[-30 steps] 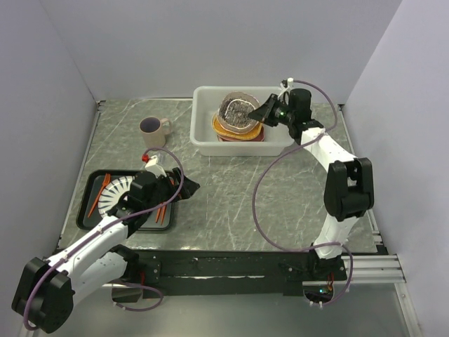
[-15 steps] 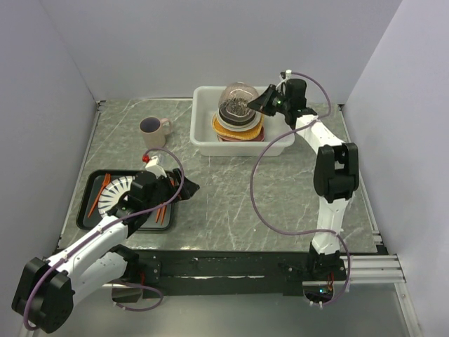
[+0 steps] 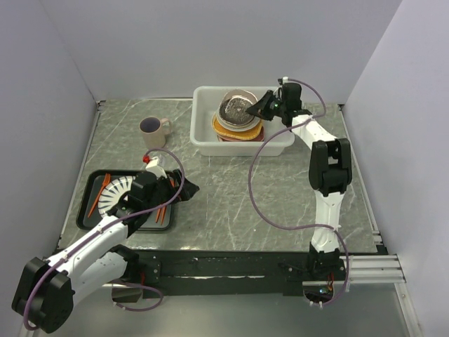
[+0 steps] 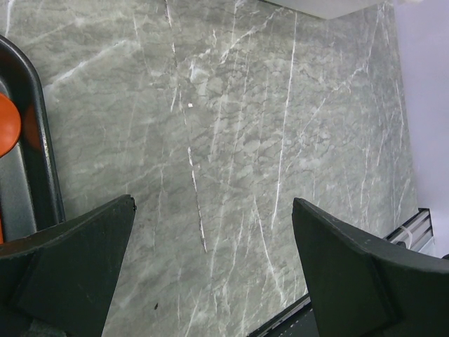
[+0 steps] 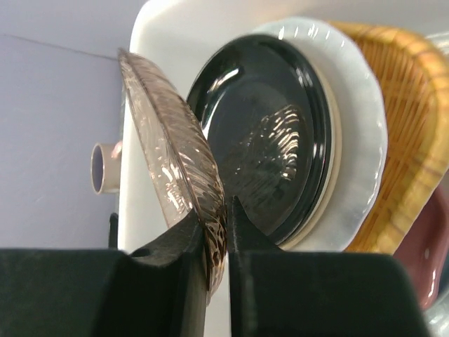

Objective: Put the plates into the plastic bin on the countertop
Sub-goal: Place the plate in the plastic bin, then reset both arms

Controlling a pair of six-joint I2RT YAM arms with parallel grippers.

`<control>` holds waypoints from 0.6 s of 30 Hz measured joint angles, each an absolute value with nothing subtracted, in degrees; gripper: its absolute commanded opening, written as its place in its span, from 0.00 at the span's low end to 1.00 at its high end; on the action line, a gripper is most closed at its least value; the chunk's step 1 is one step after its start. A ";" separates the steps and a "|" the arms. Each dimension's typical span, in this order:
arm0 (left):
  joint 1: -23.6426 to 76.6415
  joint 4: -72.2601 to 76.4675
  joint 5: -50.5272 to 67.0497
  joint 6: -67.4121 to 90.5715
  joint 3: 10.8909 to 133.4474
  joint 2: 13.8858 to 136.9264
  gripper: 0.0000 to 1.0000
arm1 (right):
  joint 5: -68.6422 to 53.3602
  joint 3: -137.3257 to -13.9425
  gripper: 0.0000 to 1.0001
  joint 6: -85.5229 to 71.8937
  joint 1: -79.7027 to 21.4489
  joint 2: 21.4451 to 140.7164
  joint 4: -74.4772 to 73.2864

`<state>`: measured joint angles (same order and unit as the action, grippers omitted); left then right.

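My right gripper (image 3: 262, 107) (image 5: 216, 217) is shut on the rim of a clear brownish ribbed plate (image 3: 237, 107) (image 5: 168, 161). The plate is held tilted above the stack inside the white plastic bin (image 3: 199, 123) (image 5: 161, 28). In the stack a dark plate (image 5: 266, 147) lies on top of a white plate (image 5: 358, 119), an orange squarish plate (image 3: 226, 131) (image 5: 414, 140) and a maroon one (image 5: 428, 253). Another white plate (image 3: 116, 193) lies on the black tray (image 3: 91, 203). My left gripper (image 3: 184, 188) (image 4: 212, 203) hangs open over the countertop (image 4: 231, 105), holding nothing.
A tan mug (image 3: 153, 129) stands left of the bin. Orange utensils (image 3: 95, 196) lie on the black tray (image 4: 42, 140) with the white plate. Grey walls close in the countertop at the back and on both sides.
My right arm has reached further back over the bin. The held plate is still tilted over the stack. The left arm has not moved.
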<state>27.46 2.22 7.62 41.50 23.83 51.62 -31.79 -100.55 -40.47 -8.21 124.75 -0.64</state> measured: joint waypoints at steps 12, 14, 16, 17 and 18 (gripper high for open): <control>27.46 2.20 7.62 41.15 23.92 50.81 0.99 | -27.40 -103.24 0.73 -38.74 -8.21 125.32 -5.74; 27.46 2.20 7.62 41.17 23.92 50.76 0.99 | -26.63 -102.78 0.78 -38.15 -8.21 124.92 -5.96; 27.44 2.24 7.64 41.17 23.92 50.72 0.99 | -25.52 -101.25 0.82 -37.65 -8.21 123.59 -6.26; 27.44 2.28 7.66 41.19 23.92 50.68 0.99 | -24.93 -100.12 0.83 -37.36 -8.21 122.54 -6.48; 27.44 2.26 7.68 41.17 23.92 50.50 0.99 | -24.49 -99.31 0.84 -37.06 -8.21 121.67 -6.83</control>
